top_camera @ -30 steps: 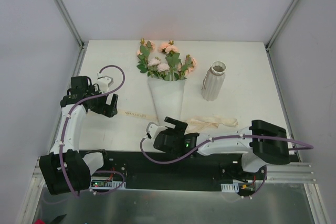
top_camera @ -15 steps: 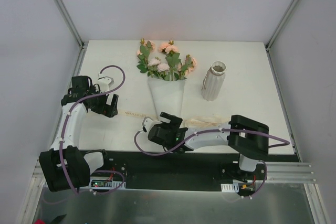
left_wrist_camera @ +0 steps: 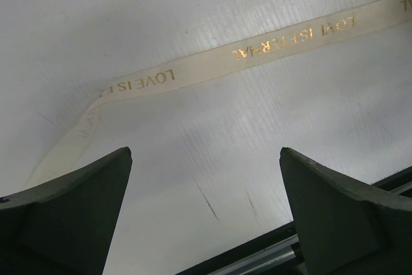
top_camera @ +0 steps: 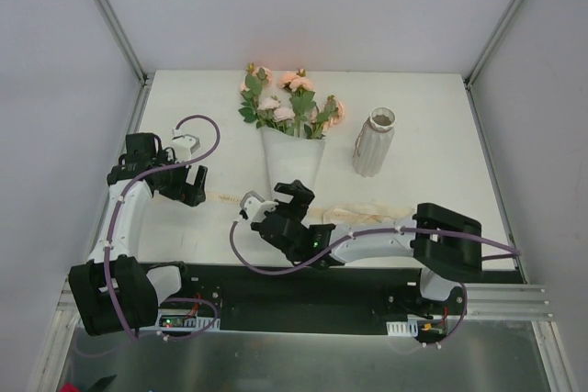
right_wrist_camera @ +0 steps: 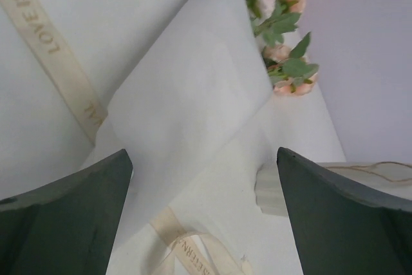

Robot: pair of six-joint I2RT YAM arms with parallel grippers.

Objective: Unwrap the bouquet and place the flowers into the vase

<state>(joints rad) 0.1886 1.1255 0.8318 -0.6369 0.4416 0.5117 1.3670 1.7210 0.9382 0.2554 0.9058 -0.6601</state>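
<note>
Left fingers (left_wrist_camera: 71,204) spread wide, holding nothing, hanging over the loose cream ribbon (left_wrist_camera: 283,40) near the desk's (top_camera: 441,117) left edge. Right fingers (right_wrist_camera: 71,210) gape just as wide, empty, at the paper cone's narrow tip. The bouquet (top_camera: 292,158) lies flat mid-desk, blooms toward the far edge. The vase (top_camera: 374,144) stands upright beside it, apart, on the right-edge side.

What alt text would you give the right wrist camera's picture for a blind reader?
A bouquet in white paper lies on a white table, its peach-pink flowers pointing away. A cream ribbon with gold lettering trails loose beside it, and the open right pincer frames the bottom corners.
</note>
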